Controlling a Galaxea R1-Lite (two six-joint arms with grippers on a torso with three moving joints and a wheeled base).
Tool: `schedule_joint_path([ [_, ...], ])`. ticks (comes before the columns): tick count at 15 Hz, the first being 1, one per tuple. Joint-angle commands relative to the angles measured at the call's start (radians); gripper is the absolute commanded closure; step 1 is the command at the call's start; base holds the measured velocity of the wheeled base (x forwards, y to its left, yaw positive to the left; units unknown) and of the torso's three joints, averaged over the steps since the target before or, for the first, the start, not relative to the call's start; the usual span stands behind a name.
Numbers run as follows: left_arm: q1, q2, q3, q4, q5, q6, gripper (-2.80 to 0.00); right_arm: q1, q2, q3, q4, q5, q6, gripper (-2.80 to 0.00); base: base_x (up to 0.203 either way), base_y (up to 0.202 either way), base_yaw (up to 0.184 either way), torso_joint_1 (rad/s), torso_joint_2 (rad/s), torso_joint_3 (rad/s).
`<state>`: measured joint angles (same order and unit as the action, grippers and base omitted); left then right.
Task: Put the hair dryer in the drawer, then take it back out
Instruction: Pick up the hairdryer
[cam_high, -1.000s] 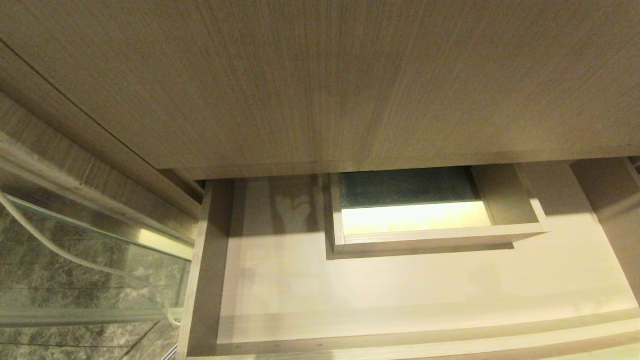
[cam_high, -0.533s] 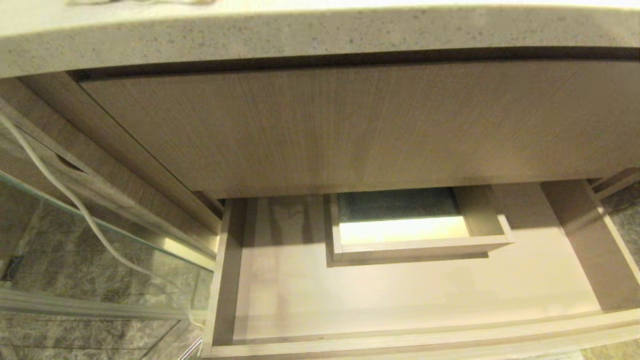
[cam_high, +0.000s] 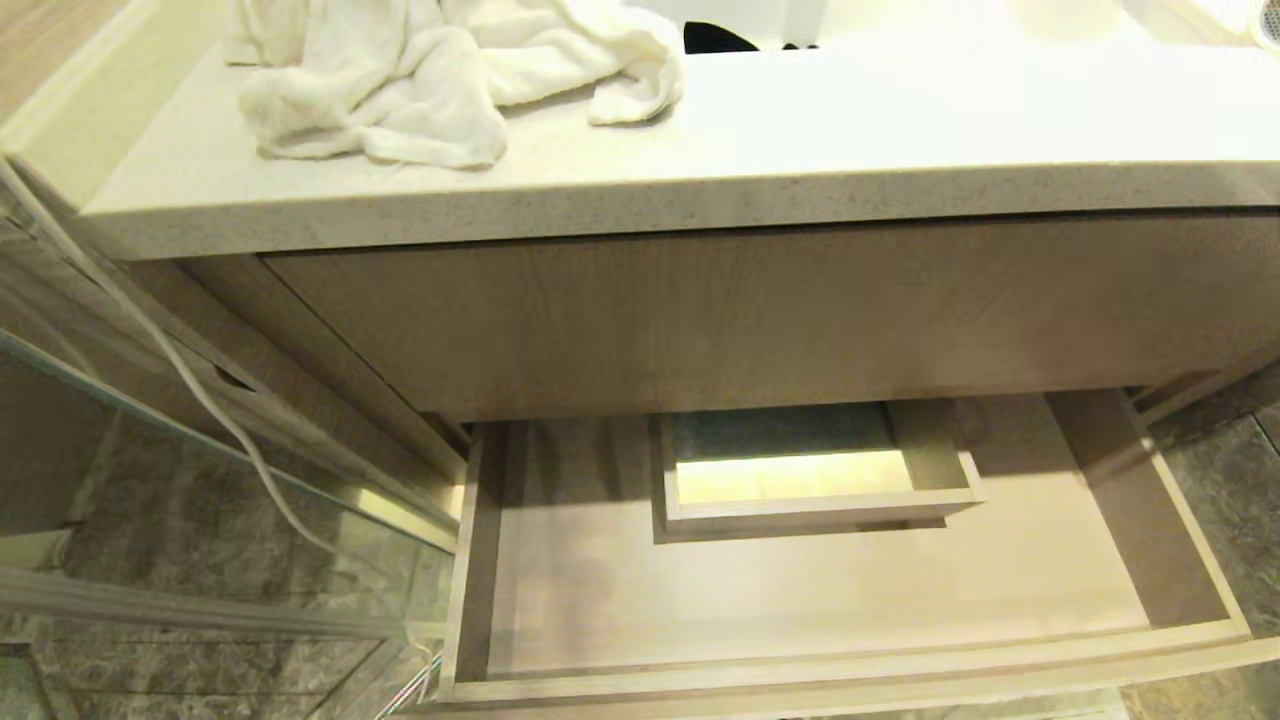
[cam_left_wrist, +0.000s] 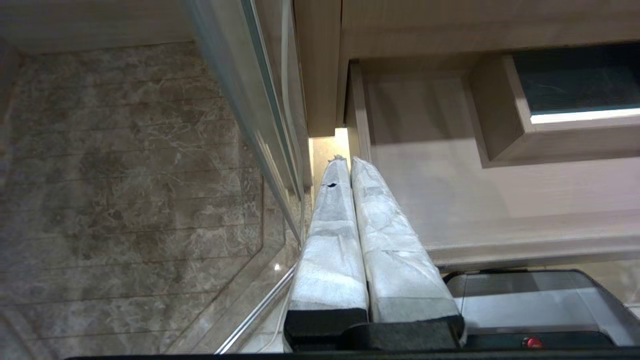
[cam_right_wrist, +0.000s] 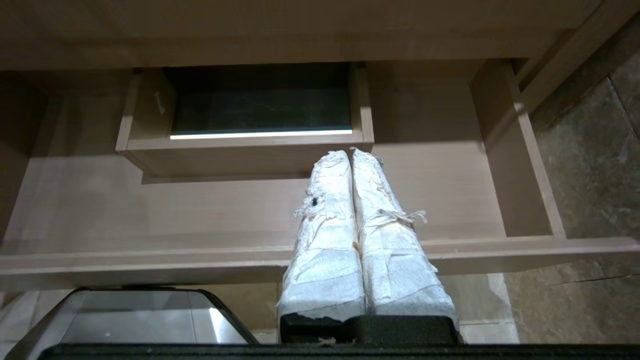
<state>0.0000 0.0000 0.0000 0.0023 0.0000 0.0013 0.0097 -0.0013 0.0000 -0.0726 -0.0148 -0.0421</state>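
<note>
Counter (cam_high: 760, 130) spans the upper head view, cabinet front panel (cam_high: 760, 320) under it. Drawer (cam_high: 1000, 570) pulled out below, nothing on its floor; boxed cut-out (cam_high: 810, 480) at its back. Towel (cam_high: 440, 70) crumpled on counter, far left. Dryer (cam_high: 1255, 15): only a white edge shows at counter's far right corner. Left gripper (cam_left_wrist: 348, 160) closed, holding nothing, beside drawer's left side. Right gripper (cam_right_wrist: 350, 152) closed, holding nothing, over the drawer.
</note>
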Motion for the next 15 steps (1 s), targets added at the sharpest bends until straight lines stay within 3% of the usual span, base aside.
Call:
schedule_joint_path([
  [1,0.0,-0.002,0.0,-0.001,0.0,0.0,0.0,0.0,0.0,0.002,-0.001,-0.003,-0.001,0.0,0.0,0.0,0.0,0.349,-0.5,-0.232],
  [10,0.0,-0.001,0.0,-0.001,0.0,0.0,0.0,0.001,0.0,0.002,0.002,-0.004,-0.002,0.0,0.0,0.0,0.0,0.277,-0.51,-0.243],
  [15,0.0,-0.001,0.0,-0.001,0.0,0.0,0.0,0.001,0.0,0.002,0.002,-0.004,0.004,0.0,0.0,0.0,0.0,0.046,-0.09,-0.04],
])
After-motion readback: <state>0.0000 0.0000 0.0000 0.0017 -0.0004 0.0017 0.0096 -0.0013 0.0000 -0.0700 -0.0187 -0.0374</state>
